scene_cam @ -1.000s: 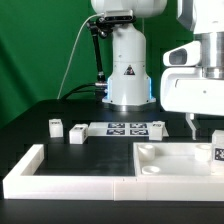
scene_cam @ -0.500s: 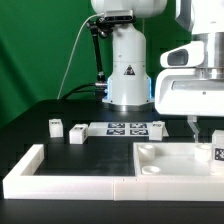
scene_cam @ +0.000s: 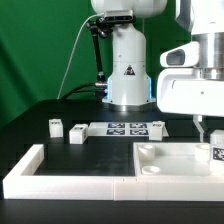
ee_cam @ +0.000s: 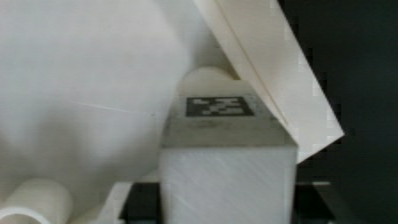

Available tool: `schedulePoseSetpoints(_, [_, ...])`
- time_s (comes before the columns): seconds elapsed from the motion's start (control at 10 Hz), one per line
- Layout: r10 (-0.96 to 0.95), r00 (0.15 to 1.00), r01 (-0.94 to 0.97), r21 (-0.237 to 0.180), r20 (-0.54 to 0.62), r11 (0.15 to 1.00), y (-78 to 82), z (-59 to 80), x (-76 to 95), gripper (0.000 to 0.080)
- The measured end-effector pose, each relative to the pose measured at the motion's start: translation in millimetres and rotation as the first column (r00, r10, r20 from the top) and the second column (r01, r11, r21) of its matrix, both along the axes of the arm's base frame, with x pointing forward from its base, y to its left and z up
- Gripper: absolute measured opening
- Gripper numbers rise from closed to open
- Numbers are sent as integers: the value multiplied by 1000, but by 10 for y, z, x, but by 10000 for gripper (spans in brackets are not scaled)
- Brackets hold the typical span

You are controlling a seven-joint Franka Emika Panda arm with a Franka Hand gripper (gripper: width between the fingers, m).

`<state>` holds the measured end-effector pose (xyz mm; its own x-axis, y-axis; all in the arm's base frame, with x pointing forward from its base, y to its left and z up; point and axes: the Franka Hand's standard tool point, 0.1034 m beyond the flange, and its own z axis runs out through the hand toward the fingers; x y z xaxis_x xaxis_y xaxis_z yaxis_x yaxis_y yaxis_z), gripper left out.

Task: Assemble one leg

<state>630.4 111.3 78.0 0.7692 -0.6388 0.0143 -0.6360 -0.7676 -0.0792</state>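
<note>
Green backdrop hangs behind a black surface [scene_cam: 30,135] on which the robot's white base [scene_cam: 127,62] stands. Along the near edge runs a long white L-shaped border wall [scene_cam: 60,180], and inside it, toward the exterior view's right, lies the large square panel [scene_cam: 170,160] with round corner holes. Two small white blocks [scene_cam: 56,126] [scene_cam: 77,133] sit well apart from the panel on the exterior view's left, near the marker board [scene_cam: 128,127]. The hand [scene_cam: 203,128] hangs at the exterior view's right edge, just above the panel, gripping a tagged leg [scene_cam: 217,153] that stands on the panel. In the wrist view that leg [ee_cam: 222,150] fills the middle, its tag facing the camera, resting against the white panel. The fingers are closed on it; they are mostly out of frame.
</note>
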Motion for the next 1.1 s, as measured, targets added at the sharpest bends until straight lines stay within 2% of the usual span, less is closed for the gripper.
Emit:
schedulePoseSetpoints(0.2, [-233,972,233,25,7,972,-25,-3,-31,290])
schedulePoseSetpoints(0.5, [-572,820,571,69,-19,818,-31,-8,-71,290])
schedulePoseSetpoints(0.6, [-666,745,666,77,-34,742,-29,-9,-80,290])
schedulePoseSetpoints(0.9, [-908,405,913,107,-104,395,-5,-14,-102,291])
schedulePoseSetpoints(1.1, [-967,224,972,96,-123,213,-15,-7,-107,294])
